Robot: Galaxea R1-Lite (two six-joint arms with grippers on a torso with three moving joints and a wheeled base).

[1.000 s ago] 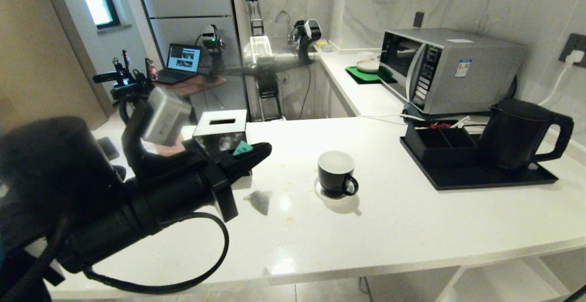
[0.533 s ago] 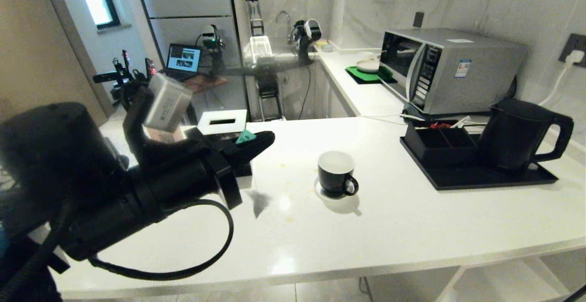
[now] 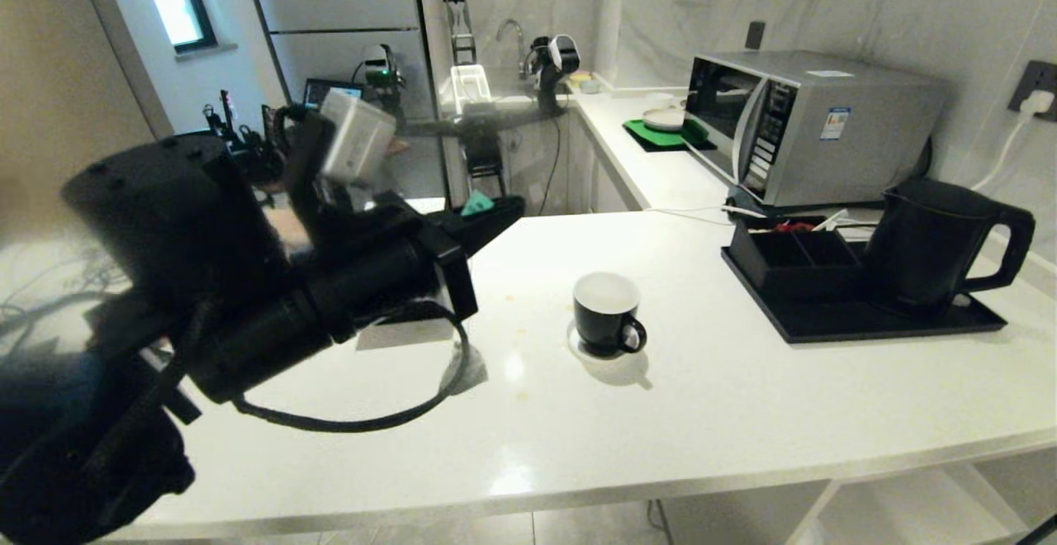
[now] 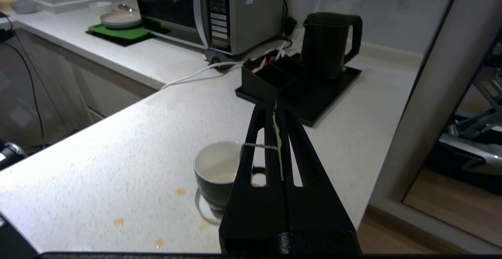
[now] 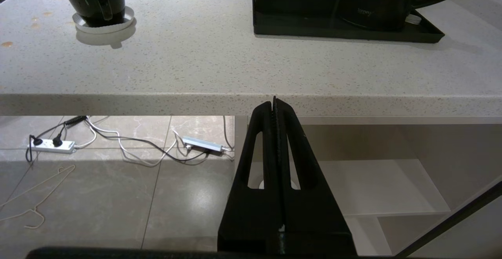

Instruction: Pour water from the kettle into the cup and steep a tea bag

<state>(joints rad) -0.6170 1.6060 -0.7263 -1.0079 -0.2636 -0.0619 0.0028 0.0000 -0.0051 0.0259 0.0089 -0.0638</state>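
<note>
Head view: left gripper [image 3: 505, 208] jaws clamp the green tag [image 3: 476, 204]; sachet hidden.

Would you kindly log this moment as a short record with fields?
left gripper: jaws shut on the tea bag by its green tag, raised above the counter, left of the cup
right gripper: jaws shut, empty, parked in front of the counter edge
cup: upright on the counter, apart from both grippers
kettle: upright on the black tray, handle to the right
</note>
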